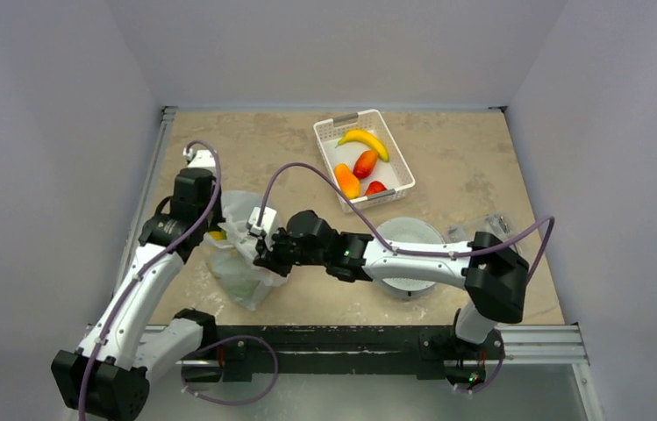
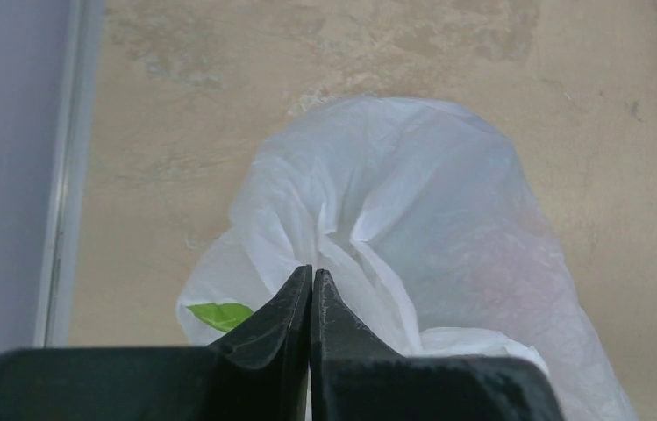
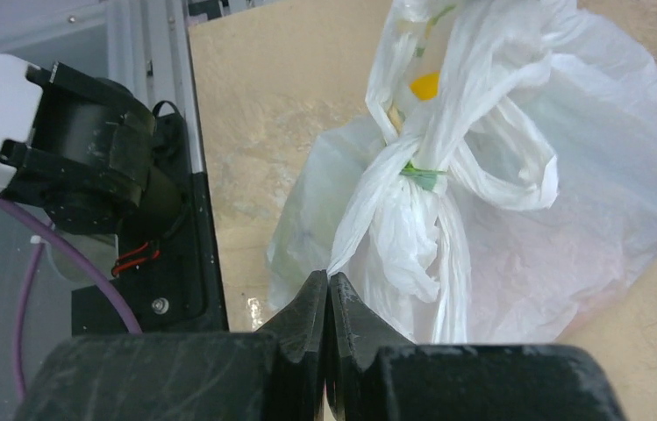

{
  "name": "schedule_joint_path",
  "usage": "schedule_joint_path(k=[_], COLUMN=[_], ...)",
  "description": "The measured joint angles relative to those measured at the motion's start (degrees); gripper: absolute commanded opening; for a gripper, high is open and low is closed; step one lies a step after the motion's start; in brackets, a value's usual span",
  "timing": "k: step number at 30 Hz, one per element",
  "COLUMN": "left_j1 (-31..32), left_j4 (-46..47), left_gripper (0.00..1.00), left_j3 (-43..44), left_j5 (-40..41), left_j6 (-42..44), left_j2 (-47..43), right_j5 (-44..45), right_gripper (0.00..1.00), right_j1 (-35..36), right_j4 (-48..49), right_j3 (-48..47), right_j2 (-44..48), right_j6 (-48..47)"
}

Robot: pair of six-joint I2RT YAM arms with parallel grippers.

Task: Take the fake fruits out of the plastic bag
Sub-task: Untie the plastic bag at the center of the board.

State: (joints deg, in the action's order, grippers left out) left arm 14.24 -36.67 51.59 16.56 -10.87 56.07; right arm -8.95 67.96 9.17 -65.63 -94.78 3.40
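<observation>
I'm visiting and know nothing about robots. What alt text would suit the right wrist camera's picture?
The right black pincer is shut on a twisted strand of a thin, crinkly white plastic bag lying bunched on a beige table. The bag's handles are gathered at its neck; a black-and-white arm joint sits at left.

Fixed overhead view behind arms; both wrist views close on plastic bag [image 2: 412,193].
</observation>
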Motion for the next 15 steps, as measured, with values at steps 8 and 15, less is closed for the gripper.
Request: schedule_joint_path(k=[8,15], left_j1=[-8.61,-10.12], left_j4=[-0.35,-0.79], left_gripper=[0.0,0.0], left_j3=[-1.64,-2.58], left_j5=[10.19,14.43], left_j6=[-6.14,-8.74], left_j2=[-9.07,-12.66], right_j5=[7.23,11.06], right_gripper=[0.0,0.0], right_j1=[0.7,0.04], right_j4=[5.7,17.51], right_j3=[7.78,20.02], right_j2=[2.43,8.74], right_j6=[3.34,15.78])
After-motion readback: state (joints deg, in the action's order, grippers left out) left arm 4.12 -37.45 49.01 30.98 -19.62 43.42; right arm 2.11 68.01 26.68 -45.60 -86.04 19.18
